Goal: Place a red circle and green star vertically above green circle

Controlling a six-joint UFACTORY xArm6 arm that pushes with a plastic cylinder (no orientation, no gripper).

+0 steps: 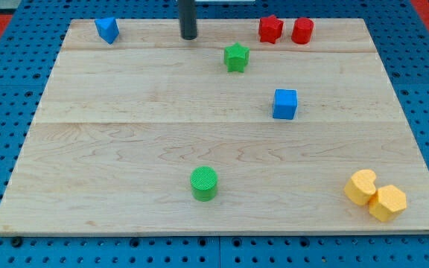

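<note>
**Pincer absent: rod tip at the worktop's top edge**

Pincer: none fitted, so nothing is open, closed or held. My tip [189, 36] rests apart from every block, up-left of the green star [236, 56].

Red circle [302, 30]: view's top right, just right of the red star [270, 29].

Green circle [204, 183]: near the bottom, centre; probably the fixed reference.

Blue cube [285, 103], blue block [107, 29], two yellow blocks [375, 195]: scattered on the worktop [110, 141].
</note>
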